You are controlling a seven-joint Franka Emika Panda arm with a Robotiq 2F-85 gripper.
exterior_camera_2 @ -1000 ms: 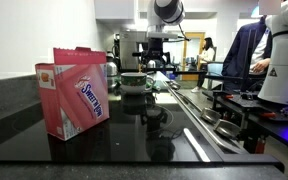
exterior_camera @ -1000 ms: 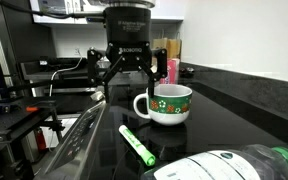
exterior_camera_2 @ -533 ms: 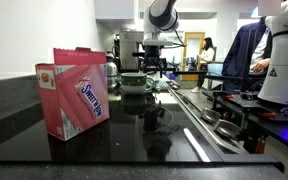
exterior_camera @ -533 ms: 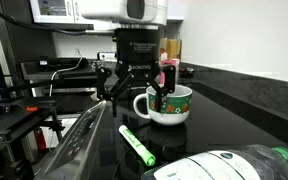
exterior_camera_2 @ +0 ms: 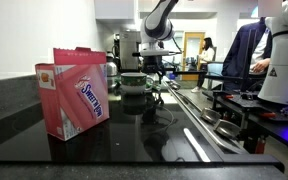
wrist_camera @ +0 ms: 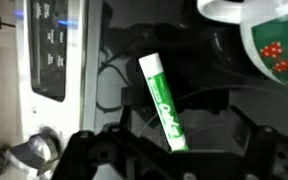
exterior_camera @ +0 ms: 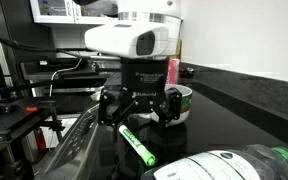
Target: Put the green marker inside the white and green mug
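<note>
The green marker (exterior_camera: 137, 144) lies flat on the black counter in front of the mug, and in the wrist view (wrist_camera: 162, 102) it runs between my fingers with its whitish end away from me. The white and green mug (exterior_camera: 181, 103) stands behind it, mostly hidden by my arm; its flowered band shows at the wrist view's top right (wrist_camera: 276, 38). My gripper (exterior_camera: 136, 113) is open and hangs just above the marker's far end, fingers on either side, not touching it. In an exterior view the gripper (exterior_camera_2: 154, 72) sits near the mug (exterior_camera_2: 134, 82).
A clear plastic bottle with a green cap (exterior_camera: 236, 164) lies at the front. A pink container (exterior_camera: 172, 70) stands behind the mug. A pink carton (exterior_camera_2: 80, 91) stands on the counter. A metal strip (exterior_camera: 79, 140) borders the counter edge.
My gripper has come forward and down from beside the mug to just above the marker. The fingers stay open. The marker and mug have not moved.
</note>
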